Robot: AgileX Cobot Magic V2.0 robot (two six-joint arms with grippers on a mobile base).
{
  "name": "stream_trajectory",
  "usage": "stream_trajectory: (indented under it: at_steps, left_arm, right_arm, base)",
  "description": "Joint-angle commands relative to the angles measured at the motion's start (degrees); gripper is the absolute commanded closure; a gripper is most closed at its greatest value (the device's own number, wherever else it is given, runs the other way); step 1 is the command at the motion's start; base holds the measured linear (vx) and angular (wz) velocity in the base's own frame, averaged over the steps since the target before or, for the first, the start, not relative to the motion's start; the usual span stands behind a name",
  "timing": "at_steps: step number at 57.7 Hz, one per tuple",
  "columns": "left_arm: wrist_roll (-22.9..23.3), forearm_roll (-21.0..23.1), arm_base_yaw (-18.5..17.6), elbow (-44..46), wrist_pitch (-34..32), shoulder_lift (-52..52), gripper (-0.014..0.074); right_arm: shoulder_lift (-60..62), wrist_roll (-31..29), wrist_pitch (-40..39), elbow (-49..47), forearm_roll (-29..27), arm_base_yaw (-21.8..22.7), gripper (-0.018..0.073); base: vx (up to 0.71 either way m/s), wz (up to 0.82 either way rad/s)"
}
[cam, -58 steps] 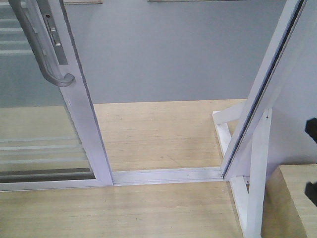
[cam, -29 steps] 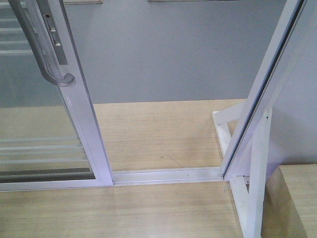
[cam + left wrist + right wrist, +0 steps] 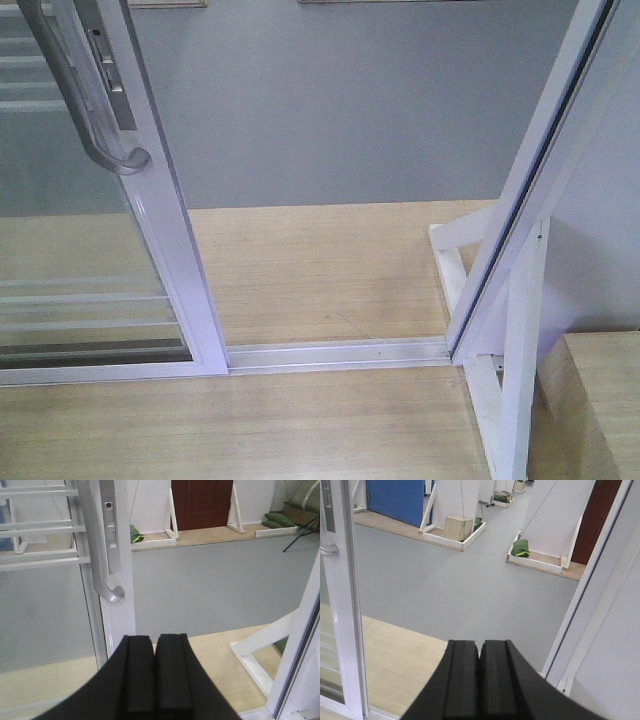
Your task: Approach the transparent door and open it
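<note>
Change: about two seconds ago a dark shape showed at the right edge of the front view; it is gone now, and the door and track sit as before.
Transparent door (image 3: 95, 300): stands at the left, slid aside, its white frame edge meeting the floor track (image 3: 335, 353); thin white bars cross the glass.
Pull handle (image 3: 85, 110): curved, silver-grey, on the door's frame beside the lock plate (image 3: 110, 75); also close ahead in the left wrist view (image 3: 100, 565).
Opening: wood floor (image 3: 320, 270) runs through the gap to grey floor beyond.
Slanted frame post (image 3: 530, 180): at the right, with a white brace (image 3: 520, 370) below.
Left gripper (image 3: 154, 672): fingers pressed together, holding nothing, apart from the handle.
Right gripper (image 3: 480, 677): fingers together, empty, facing the gap.
Containers: a tan box (image 3: 458, 528) sits far off; contents cannot be told.
</note>
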State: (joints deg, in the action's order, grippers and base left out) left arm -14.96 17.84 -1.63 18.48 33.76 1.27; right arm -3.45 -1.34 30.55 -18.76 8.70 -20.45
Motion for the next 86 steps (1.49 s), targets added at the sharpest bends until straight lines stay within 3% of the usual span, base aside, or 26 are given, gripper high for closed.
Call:
stream_trajectory:
  at_steps: [1,8,19,28,35,86]
  left_arm:
    - [0.13,1.23,-0.12,1.51,-4.26,0.78,0.0602]
    - [-1.41,-1.34,-0.12,-0.25,-7.42,-0.65,0.0602]
    - [1.57,-1.24,-0.12,-13.1,-26.45,-2.67,0.0602]
    - [3.61,-1.25,-0.12,-21.5,-34.86,-2.72,0.0602]
    - [1.5,-3.84,-0.12,-21.74,-32.84,-2.72,0.0602]
    - [1.62,-3.71,-0.12,-21.74,-32.82,-2.65,0.0602]
  right_arm:
    - [-0.54,-0.37,-4.44,-1.47,0.64,0.35,0.0564]
    - [-0.54,-0.35,-4.44,-1.47,0.64,0.35,0.0564]
    - [-0.54,-0.35,-4.38,-1.47,0.64,0.35,0.0564]
    - [-0.54,-0.35,-4.38,-1.47,0.64,0.35,0.0564]
    - [-0.54,-0.35,-4.38,-1.47,0.64,0.35,0.0564]
    - [-0.54,-0.35,-4.2,-1.47,0.64,0.35,0.0564]
  base:
    - [0.0,0.0]
    - [0.0,0.0]
    - [0.0,0.0]
    - [0.0,0.0]
    - [0.0,0.0]
    - [0.0,0.0]
